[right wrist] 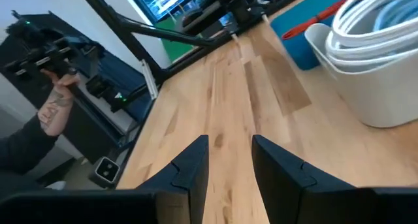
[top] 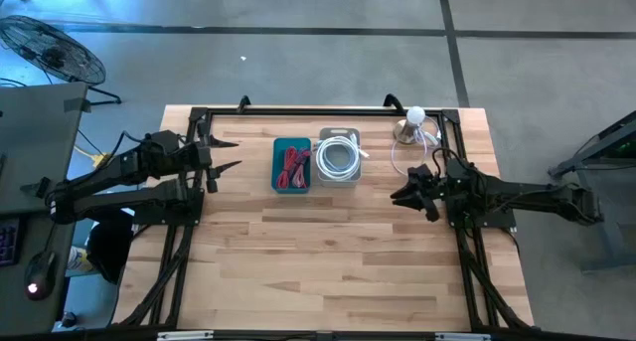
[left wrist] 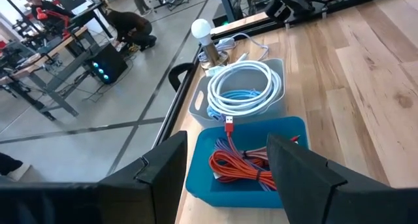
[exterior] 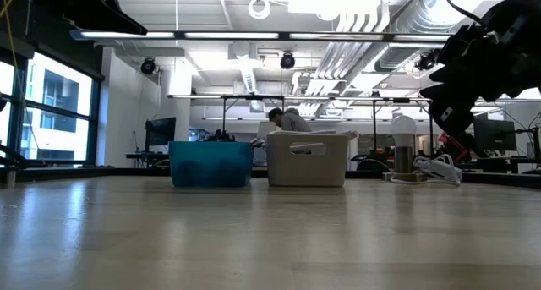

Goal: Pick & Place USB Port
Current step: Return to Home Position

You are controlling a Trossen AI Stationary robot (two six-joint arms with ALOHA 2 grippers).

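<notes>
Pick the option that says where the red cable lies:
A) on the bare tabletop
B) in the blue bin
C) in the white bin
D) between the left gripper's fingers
B: the red cable lies bunched inside the blue bin, which sits next to the white bin.

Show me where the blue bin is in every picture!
High view: the blue bin sits at the table's far middle, just left of the white bin.
Low view: left of centre, beside the white bin.
Left wrist view: just ahead of the left arm's fingers, red cable inside.
Right wrist view: far ahead, peeking from behind the white bin.
Shared landmark: the white bin, right next to it in every view.
</notes>
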